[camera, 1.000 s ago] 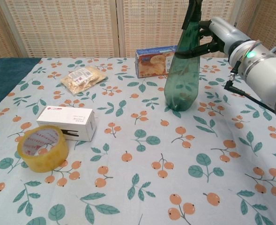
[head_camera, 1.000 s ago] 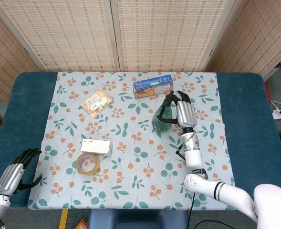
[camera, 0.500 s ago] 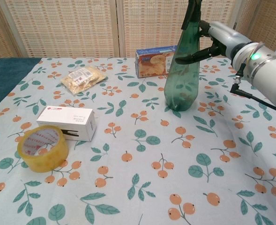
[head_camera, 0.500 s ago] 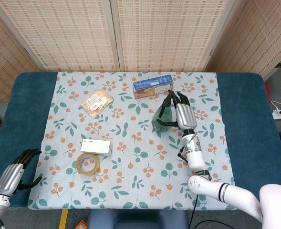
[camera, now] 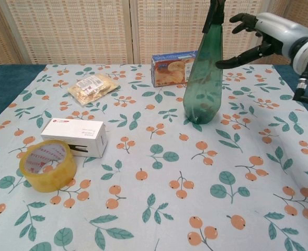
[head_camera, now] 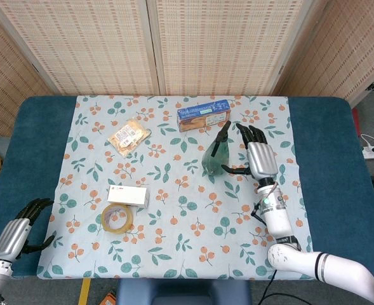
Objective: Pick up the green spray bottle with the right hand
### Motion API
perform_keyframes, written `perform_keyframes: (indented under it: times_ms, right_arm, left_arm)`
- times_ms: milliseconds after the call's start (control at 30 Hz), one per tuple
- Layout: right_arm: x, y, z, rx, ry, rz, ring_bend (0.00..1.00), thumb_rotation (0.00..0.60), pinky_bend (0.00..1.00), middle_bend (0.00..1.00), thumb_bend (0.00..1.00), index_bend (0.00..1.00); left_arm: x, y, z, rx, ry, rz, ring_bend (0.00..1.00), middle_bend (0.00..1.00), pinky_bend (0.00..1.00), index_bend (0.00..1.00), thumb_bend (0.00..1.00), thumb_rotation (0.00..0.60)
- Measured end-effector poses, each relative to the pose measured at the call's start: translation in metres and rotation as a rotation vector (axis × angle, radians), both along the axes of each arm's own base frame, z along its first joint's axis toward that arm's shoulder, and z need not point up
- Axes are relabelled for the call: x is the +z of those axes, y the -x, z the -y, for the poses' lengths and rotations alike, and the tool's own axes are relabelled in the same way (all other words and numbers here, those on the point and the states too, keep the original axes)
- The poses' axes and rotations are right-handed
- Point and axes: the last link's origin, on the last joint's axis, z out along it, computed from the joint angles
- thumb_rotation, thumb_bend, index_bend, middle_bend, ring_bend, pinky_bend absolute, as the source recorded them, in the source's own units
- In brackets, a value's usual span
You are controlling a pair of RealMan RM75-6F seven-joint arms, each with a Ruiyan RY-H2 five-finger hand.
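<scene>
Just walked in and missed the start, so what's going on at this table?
The robot's right hand is beside the green spray bottle, fingers spread and not gripping it. The bottle stands upright on the floral tablecloth, just let go by the right hand. The left hand hangs idle at the table's near left edge. A tape roll, a white box, a snack bag and a blue carton lie untouched.

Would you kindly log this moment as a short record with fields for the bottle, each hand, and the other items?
bottle: green spray bottle stands upright on the floral tablecloth, unheld
right hand: right hand open beside the bottle, fingers spread, apart from it
left hand: left hand at the table's near left edge, holding nothing
other items: tape roll, white box, snack packet, blue-and-orange carton
</scene>
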Motion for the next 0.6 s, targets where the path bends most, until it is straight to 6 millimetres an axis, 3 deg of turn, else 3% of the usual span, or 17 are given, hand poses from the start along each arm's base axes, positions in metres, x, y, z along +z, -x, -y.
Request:
perform_keyframes:
  times_ms: [267,500,600]
  right_arm:
    - [0.048,0.035,-0.027,-0.093,-0.020,-0.225,0.00,0.600,0.00,0.08,0.00,0.00]
    - [0.116,0.100,-0.087,-0.246,0.015,-0.307,0.00,0.600,0.00,0.08,0.00,0.00]
    - [0.127,0.127,-0.106,-0.266,0.073,-0.275,0.00,0.600,0.00,0.08,0.00,0.00]
  left_arm:
    - [0.001,0.000,0.002,-0.001,-0.007,0.002,0.00,0.09,0.12,0.10,0.25,0.600]
    - [0.005,0.001,0.006,0.002,-0.028,0.004,0.00,0.08,0.12,0.10,0.25,0.600]
    - [0.005,0.000,0.006,-0.002,-0.027,0.003,0.00,0.08,0.12,0.11,0.25,0.600]
